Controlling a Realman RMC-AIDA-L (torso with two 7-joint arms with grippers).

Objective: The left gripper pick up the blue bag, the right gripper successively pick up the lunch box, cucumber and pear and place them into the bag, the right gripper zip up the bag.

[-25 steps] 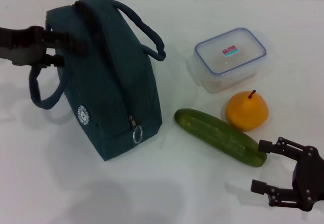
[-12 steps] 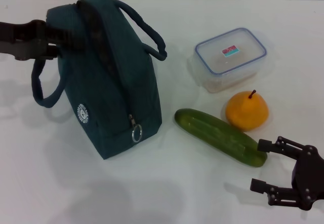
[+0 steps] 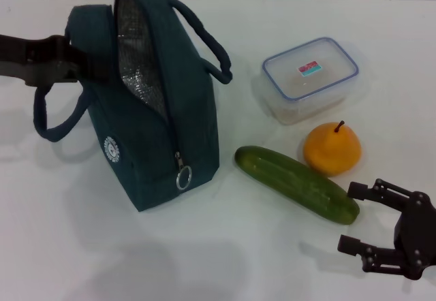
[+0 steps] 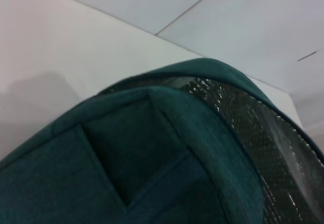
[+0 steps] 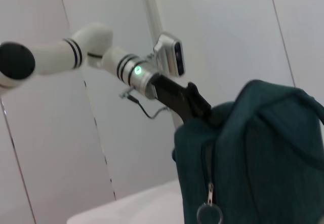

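Observation:
The blue bag (image 3: 184, 110) stands on the white table at the left, its top gaping so the silver foil lining (image 3: 139, 59) shows. My left gripper (image 3: 76, 69) is shut on the bag's upper left edge and holds that side pulled away; it also shows in the right wrist view (image 5: 198, 107). The lower half of the left wrist view is mostly filled by the bag (image 4: 152, 158). The lunch box (image 3: 310, 76) lies at the back right, the pear (image 3: 332, 150) in front of it, and the cucumber (image 3: 296, 184) lies diagonally beside the bag. My right gripper (image 3: 349, 218) is open and empty, just right of the cucumber's near end.
The bag's zipper ring pull (image 3: 184, 177) hangs at its near corner. Two loop handles droop, one to the left (image 3: 51, 120) and one to the right (image 3: 208, 39). A white wall stands behind the table.
The bag's top has spread open over the last second, and the foil lining now shows. The left handle hangs about as low as before. The right gripper has barely moved.

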